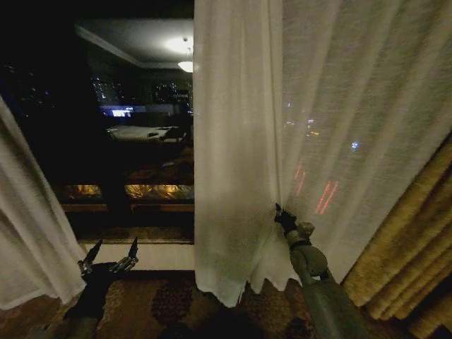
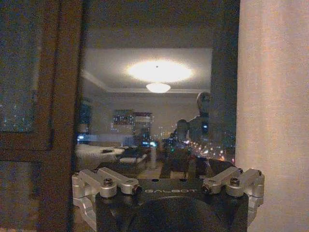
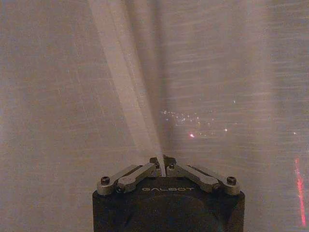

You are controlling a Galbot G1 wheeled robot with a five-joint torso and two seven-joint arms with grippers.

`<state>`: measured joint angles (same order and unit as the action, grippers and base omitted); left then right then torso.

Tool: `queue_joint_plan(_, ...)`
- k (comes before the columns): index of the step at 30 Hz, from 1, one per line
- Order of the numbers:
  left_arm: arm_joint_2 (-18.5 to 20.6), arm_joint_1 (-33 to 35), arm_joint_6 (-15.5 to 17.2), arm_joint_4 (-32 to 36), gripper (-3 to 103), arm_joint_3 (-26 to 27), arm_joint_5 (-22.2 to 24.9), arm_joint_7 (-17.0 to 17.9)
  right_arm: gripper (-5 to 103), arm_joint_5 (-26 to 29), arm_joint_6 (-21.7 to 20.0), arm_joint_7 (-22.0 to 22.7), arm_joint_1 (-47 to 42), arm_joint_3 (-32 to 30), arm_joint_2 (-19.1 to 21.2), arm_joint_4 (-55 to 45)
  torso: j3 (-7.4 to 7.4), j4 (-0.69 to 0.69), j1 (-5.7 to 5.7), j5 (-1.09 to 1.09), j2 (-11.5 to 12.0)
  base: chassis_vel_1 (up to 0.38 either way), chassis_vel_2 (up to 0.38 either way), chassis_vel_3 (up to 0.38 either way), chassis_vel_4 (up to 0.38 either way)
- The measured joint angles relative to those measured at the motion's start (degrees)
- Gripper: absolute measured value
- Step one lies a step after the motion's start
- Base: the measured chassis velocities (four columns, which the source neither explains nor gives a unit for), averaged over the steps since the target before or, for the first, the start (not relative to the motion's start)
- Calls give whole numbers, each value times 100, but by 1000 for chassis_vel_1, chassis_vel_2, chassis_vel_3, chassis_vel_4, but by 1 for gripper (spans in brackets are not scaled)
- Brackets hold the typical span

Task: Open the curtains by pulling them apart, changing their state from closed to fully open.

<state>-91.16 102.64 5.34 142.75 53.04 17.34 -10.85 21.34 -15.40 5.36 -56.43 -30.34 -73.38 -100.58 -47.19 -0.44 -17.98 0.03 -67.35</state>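
Note:
Two sheer off-white curtains hang at the window. The left curtain (image 1: 28, 240) is drawn aside at the left edge. The right curtain (image 1: 282, 127) hangs over the middle and right of the window. My right gripper (image 1: 280, 212) is shut on a fold of the right curtain (image 3: 140, 111) low down, and the fabric bunches toward its fingertips. My left gripper (image 1: 111, 251) is held open well above the floor in front of the bare glass, holding nothing. In the left wrist view the right curtain's edge (image 2: 273, 106) runs down one side.
Bare dark glass (image 1: 127, 106) between the panels reflects the room and a ceiling lamp. A thick golden-yellow drape (image 1: 409, 247) hangs at the far right. A white sill (image 1: 155, 254) runs under the window, above patterned carpet (image 1: 169, 304).

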Motion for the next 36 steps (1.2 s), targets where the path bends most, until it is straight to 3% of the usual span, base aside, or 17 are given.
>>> queue_joint_plan(36,0,19,4,-28,100,-35,-4,-4,0,-208,179,-32,-67,-26,30,-28,0,-1,0,1,0,-306,-366,305,367)
